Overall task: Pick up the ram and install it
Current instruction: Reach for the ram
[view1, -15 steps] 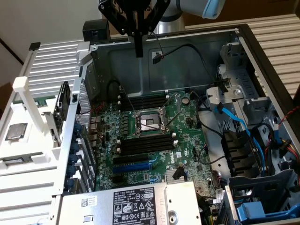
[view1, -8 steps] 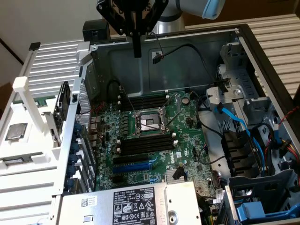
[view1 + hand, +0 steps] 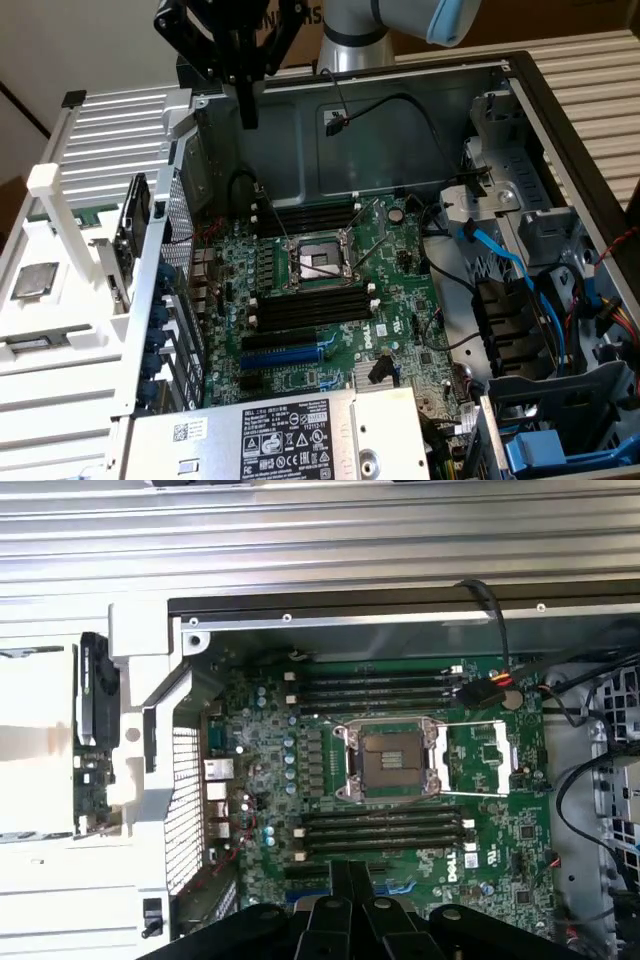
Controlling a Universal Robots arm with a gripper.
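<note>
None of the install is showing yet: your gripper (image 3: 248,110), fingers together and empty, is hanging above the motherboard (image 3: 330,290), with ram visible in the white holder at the left, outside the case.

The word "DELL" can be read in white on the green motherboard (image 3: 330,300), near the black memory slots (image 3: 310,310). The same word is seen on the board in the wrist view. A black label (image 3: 290,435) with small white print and round signs is stuck on the grey power supply box (image 3: 380,440); "DELL" is printed at its corner, and the rest cannot be read.
</note>
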